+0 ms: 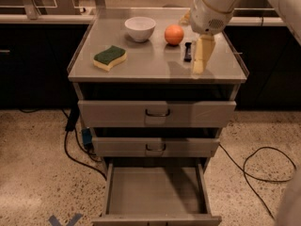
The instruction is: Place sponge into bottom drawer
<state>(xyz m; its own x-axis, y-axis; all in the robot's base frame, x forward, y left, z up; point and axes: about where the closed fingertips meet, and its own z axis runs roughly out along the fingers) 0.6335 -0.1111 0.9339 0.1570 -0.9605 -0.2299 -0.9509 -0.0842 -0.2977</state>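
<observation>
Reach step, nothing picked up yet. My gripper (199,62) hangs pointing down over the cabinet top (155,68), to the right of the orange ball (174,34) and a little nearer the front edge than the ball. It is released, and nothing shows in its grasp.

The sponge (109,58) lies flat, green side up, well to the left of the ball and nearer the front edge, with the white bowl (140,28) sitting just left of the ball behind it. A small dark object (188,52) lies just right of the ball, between the ball and my gripper. The bottom drawer (155,189) is far below the ball, pulled out, its grey floor bare and ready.

So the drawer part looks done, by my reckoning, and the grasp is what remains. Next I judge I must travel left across the top, passing in front of the ball without nudging it, centre over the sponge, come down and close on its wavy sides. Foam is soft, so a gentle squeeze should do.
</observation>
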